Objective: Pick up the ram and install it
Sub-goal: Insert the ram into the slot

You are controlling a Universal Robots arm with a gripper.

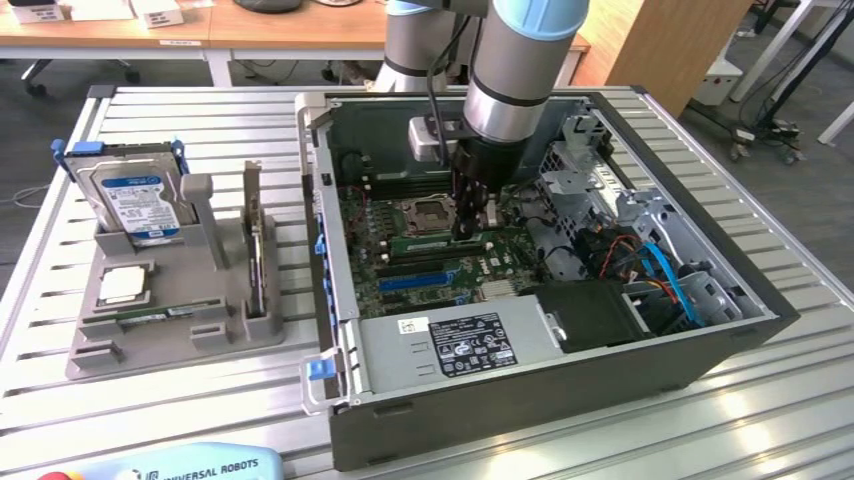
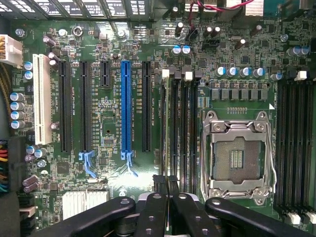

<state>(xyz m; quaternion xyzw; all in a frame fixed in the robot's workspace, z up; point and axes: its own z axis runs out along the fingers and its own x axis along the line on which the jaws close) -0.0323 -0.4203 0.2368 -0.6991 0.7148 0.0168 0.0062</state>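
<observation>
Your gripper [image 1: 467, 230] stands inside the computer case [image 1: 400, 395], its fingers [image 2: 159, 197] pressed together at one end of the memory slots [image 2: 177, 123]. The ram [image 1: 407, 243] reads as a green strip along those slots, just beside the open CPU socket [image 2: 237, 158]. Whether it is seated or pinched cannot be told.

Risks noted:
- Load on one end could cock the stick and jam a latch.
- Sideways drift would put the fingers on the socket's exposed contacts.

High exterior, wrist close over motherboard [image 2: 111, 133]
</observation>
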